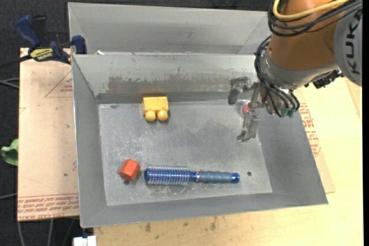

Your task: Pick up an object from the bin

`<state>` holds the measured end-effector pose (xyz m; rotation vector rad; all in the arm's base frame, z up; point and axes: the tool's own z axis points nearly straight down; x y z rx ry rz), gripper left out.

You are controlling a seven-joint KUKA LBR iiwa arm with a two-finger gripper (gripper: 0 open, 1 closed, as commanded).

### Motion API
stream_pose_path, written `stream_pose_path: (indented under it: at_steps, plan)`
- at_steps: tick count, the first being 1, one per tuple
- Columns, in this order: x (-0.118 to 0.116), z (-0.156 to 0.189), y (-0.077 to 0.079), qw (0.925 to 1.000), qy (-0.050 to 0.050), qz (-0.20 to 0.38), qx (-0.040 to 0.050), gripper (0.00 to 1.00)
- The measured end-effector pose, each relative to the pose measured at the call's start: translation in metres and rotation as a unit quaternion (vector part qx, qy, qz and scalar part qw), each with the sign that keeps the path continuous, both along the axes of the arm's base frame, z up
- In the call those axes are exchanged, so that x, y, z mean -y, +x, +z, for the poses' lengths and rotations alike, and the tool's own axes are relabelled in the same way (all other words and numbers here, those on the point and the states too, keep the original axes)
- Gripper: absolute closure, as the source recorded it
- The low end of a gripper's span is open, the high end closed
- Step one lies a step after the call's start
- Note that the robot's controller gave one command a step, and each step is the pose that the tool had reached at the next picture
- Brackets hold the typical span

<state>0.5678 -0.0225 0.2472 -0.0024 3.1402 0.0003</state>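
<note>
Though its opening is unclear, the tool (248, 133) hangs apart from the blue hairbrush (190, 176).

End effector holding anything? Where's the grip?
Nothing held. End effector over a small red object at right; brush, red cube, yellow block lie apart from it.
</note>
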Motion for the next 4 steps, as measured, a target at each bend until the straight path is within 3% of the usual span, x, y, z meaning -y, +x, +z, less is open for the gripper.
stream_pose_path:
  at_steps: [1, 2, 3, 4]
  plan:
    - [-0.007, -0.158, -0.061, 0.9862, 0.001, 0.166, -0.0039, 0.0]
    - [-0.066, -0.177, -0.074, 0.9873, 0.001, 0.159, 0.0042, 0.0]
    - [-0.062, -0.177, -0.076, 0.9876, 0.0, 0.157, 0.0001, 1.0]
    - [-0.056, -0.036, -0.052, 0.9879, 0.0, 0.155, 0.0047, 1.0]
